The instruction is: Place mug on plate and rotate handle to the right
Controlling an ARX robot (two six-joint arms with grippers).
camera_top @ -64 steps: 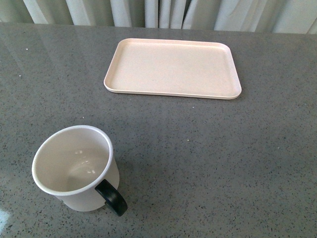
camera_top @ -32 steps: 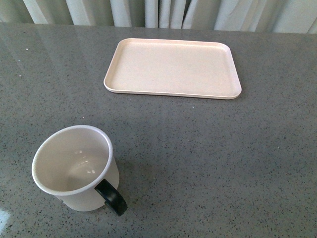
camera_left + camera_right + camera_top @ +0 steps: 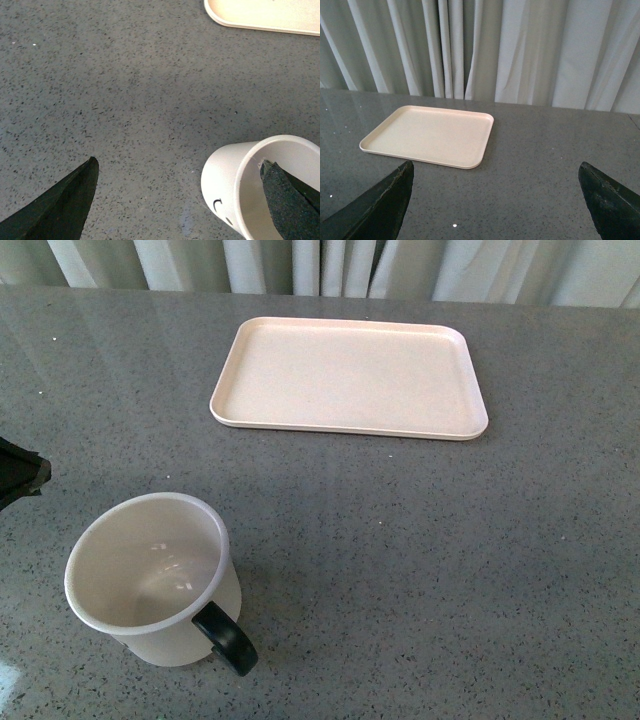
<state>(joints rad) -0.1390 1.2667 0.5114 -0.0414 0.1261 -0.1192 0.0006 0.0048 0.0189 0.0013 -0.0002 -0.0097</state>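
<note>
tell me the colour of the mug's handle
The handle is glossy black; front view shows it best.

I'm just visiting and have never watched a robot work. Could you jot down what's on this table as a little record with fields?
mug: white, upright, empty, on the grey table, near the robot, on its left
handle: black, points toward the robot and somewhat right
plate: cream, empty, further back, apart from the mug
left gripper: open, close to the mug, holding nothing
right gripper: open, above the table, holding nothing
progress: mug not yet on plate
</note>
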